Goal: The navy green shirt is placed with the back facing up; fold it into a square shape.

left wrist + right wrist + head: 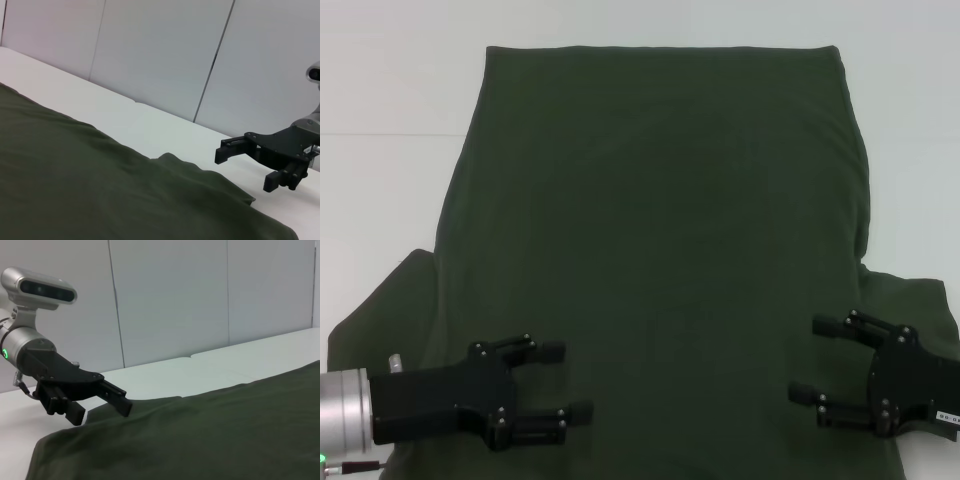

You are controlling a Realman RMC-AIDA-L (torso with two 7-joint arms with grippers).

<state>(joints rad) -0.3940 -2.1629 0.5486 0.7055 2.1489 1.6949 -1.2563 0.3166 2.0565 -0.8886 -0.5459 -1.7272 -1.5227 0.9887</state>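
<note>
The white, flat tabletop (380,90) runs under everything and shows as bare strips along both sides of the cloth and beyond its far hem, with the widest open stretch at the far left and far right corners.

On it lies the navy green shirt (655,220), a large plain dark olive short-sleeved garment of soft matte fabric, spread flat and filling most of the head view. Its far edge is a straight hem running across near the top of that view; the two long side edges slant outward toward the robot. The right side edge curls slightly where it meets the right sleeve (910,300), which juts out toward the table's right margin. The left sleeve (385,310) spreads out the same way on the left, its outer edge rounded and close to the table's near-left border. In the wrist views the cloth lies in low, shallow folds, with white table beyond it up to a pale panelled wall (165,55).

The left gripper (565,380), black with two long fingers on a silver wrist, sits over the near-left part of the shirt, beside the left sleeve, fingers spread apart and pointing inward.

The right gripper (810,360), also black, is over the near-right part just inside the right sleeve, its fingers likewise parted and pointing inward.
</note>
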